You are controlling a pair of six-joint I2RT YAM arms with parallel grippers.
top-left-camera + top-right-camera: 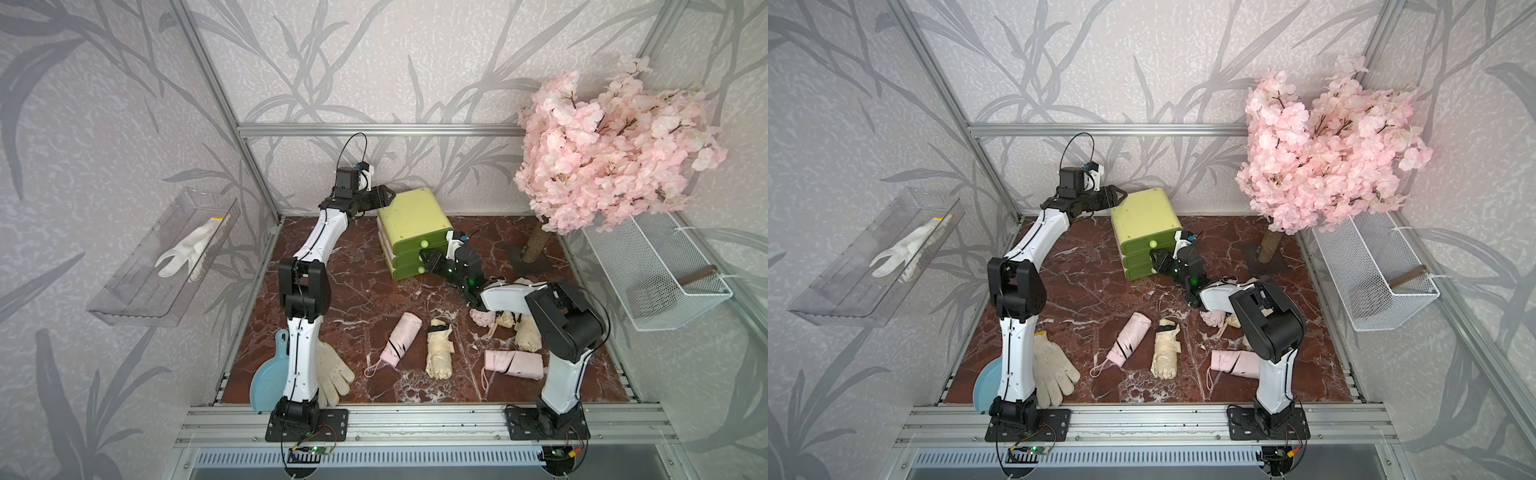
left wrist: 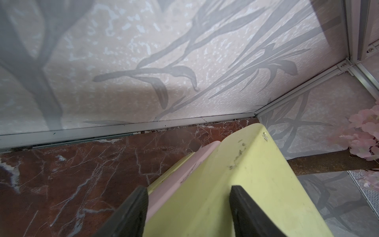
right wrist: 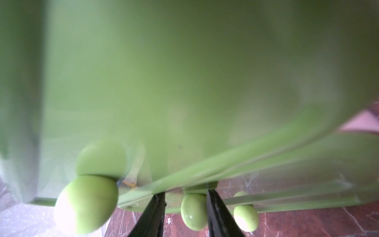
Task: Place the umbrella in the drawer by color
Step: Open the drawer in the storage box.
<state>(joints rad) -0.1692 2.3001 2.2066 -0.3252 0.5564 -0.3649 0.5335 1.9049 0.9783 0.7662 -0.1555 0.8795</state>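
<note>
OK, drawer (image 1: 411,216) stands at the back of the surface (image 1: 353,299). My left hand (image 2: 188,188) straddles its rear top corner, fingers apart; clamped or not, can't tell. My right hand (image 3: 186,192) is at the front, around the middle knob (image 3: 193,211): one finger touching, a gap at the other, not closed. Pink umbrella (image 1: 399,340) and cream umbrella (image 1: 439,349) lie side by side mid-surface, more under my right arm.

A: Where is it open near the drawer (image 1: 409,216)?
B: Bare surface (image 1: 353,286) in front of it and on its left-arm side
A: And blocked?
B: The left end effector (image 2: 187,213) straddles its rear top edge, the right end effector (image 3: 185,194) flanks its middle knob (image 3: 193,211); folded umbrellas (image 1: 397,340) lie farther forward, a blossom tree (image 1: 532,245) stands off its right-arm side
</note>
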